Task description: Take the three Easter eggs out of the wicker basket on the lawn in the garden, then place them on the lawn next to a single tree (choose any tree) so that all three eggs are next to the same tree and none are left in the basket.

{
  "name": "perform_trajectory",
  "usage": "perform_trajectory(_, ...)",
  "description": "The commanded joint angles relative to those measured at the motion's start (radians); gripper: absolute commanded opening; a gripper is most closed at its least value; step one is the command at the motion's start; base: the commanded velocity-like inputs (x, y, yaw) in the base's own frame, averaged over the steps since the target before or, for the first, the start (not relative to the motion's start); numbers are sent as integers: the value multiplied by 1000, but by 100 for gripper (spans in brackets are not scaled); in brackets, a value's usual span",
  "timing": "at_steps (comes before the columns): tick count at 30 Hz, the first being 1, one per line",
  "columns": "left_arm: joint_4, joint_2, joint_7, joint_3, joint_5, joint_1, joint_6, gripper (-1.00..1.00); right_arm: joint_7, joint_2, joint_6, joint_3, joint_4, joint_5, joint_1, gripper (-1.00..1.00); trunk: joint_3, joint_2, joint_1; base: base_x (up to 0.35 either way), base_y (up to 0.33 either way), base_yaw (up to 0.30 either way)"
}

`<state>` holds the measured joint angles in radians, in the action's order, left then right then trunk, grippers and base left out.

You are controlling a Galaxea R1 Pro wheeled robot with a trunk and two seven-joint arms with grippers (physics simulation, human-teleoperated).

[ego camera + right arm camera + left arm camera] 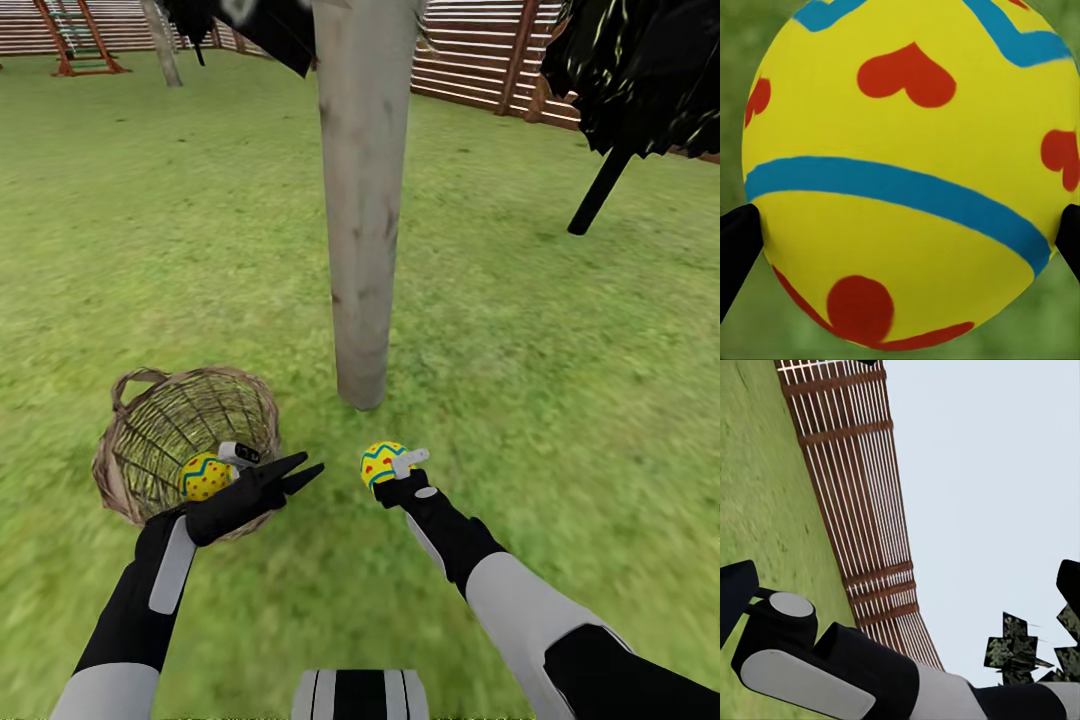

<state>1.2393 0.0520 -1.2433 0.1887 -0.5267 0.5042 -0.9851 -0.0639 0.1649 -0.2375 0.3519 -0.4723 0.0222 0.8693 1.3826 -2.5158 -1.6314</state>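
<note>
The wicker basket (150, 430) lies tilted on the lawn (560, 380) at the lower left. Inside it rests a yellow Easter egg (203, 478) with a blue zigzag band and red dots. My left gripper (300, 472) hovers at the basket's right rim, open, with nothing between its fingers. My right gripper (396, 470) is shut on a second egg (380, 462), yellow with blue bands and red hearts (900, 172). It holds this egg just above the grass in front of the pale grey-beige tree trunk (362, 220). Black fingertips (736, 247) press the egg's sides.
A black cone-shaped tree (640, 80) leans at the upper right. The brown slat fence (480, 50) runs along the back, with a play frame (75, 40) and another trunk (162, 40) at the far left. My right forearm (832, 667) crosses the left wrist view.
</note>
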Motion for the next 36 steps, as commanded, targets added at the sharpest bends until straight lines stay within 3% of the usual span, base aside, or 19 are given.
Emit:
perform_trajectory(1,0,2,-2,1,0,0,-7,100,-7,-1,-6,7,-2,2,0,-100,5,-1,0,0,0,0)
perform_trajectory(8,-1,2,-8,1,-1,0,-6,100,-7,0,-6,6,-2,4,0,-100,32,-2,-3,0,0,0)
perform_trajectory(13,-2,6,-10,0,-1,0,-4,100,-7,1,-6,6,-2,3,0,-100,32,-2,-3,0,-7,0)
perform_trajectory(20,-2,15,-10,-2,-1,0,-5,100,-7,4,-6,8,-3,2,0,-100,32,-2,-3,155,-273,0)
perform_trajectory(24,-1,15,-10,-53,-1,0,-6,100,-7,5,-6,9,-3,2,0,-100,33,-2,-3,226,-273,135)
perform_trajectory(32,-1,15,-11,-60,-3,0,-1,100,-7,4,-6,10,-3,2,0,-100,39,-2,-3,66,-77,198)
perform_trajectory(36,-2,15,-10,-62,-30,0,-1,100,-7,5,-6,10,-3,2,0,-100,43,-2,-4,0,0,12)
